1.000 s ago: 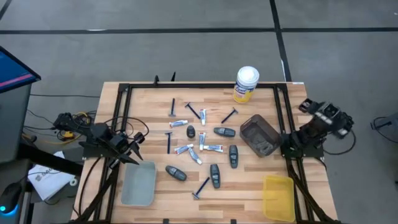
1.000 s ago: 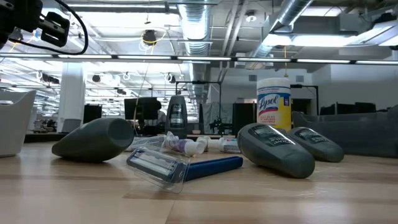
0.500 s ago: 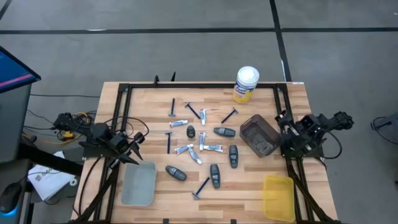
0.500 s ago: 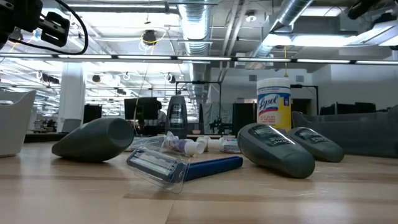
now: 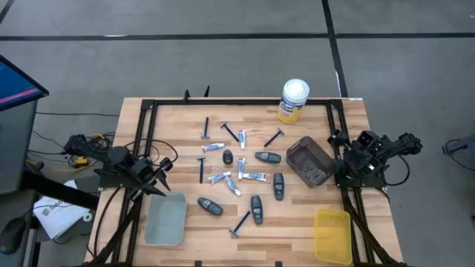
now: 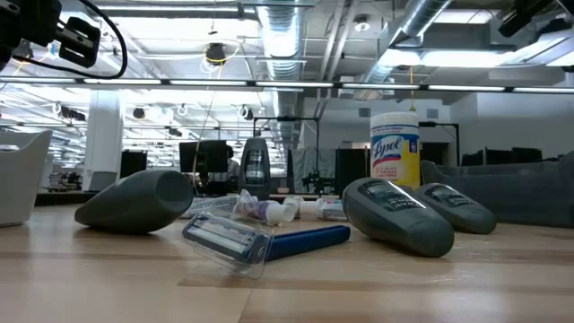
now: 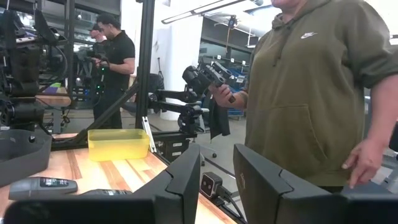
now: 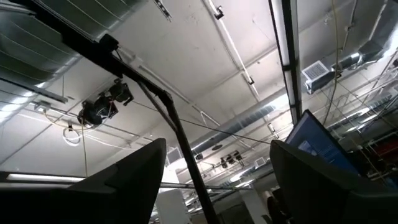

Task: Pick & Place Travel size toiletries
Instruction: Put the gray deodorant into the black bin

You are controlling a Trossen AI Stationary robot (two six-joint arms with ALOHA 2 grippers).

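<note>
- Travel size toiletries [image 5: 241,176] lie scattered across the centre of the table in the high view, all loose on the wood and none yet in a tray.
- Razors: one [image 5: 206,129] up near the top of the cluster runs top-to-bottom in the frame; another [image 5: 241,222] at the lower edge lies diagonally, head toward lower left. In the low view that near razor [image 6: 260,240] shows its head at the left.
- The dark grey oval containers [image 5: 257,209] mostly have their long axes near vertical in the frame; one [image 5: 209,205] at lower left lies slanted.
- Small white tubes [image 5: 254,176] sit in the middle, pointing several ways.
- I read the spread as a deliberate mixed pile, with the grey tray [image 5: 166,218] at lower left, the dark tray [image 5: 309,160] at right and the yellow tray [image 5: 332,234] at lower right placed round it as sorting targets.
- My left gripper [image 5: 165,175] is parked at the left edge above the grey tray, fingers [image 7: 184,180] set with a narrow gap, holding nothing.
- My right gripper [image 5: 335,139] sits at the right edge beside the dark tray, tilted up toward the ceiling, fingers [image 8: 134,171] spread wide and empty.
</note>
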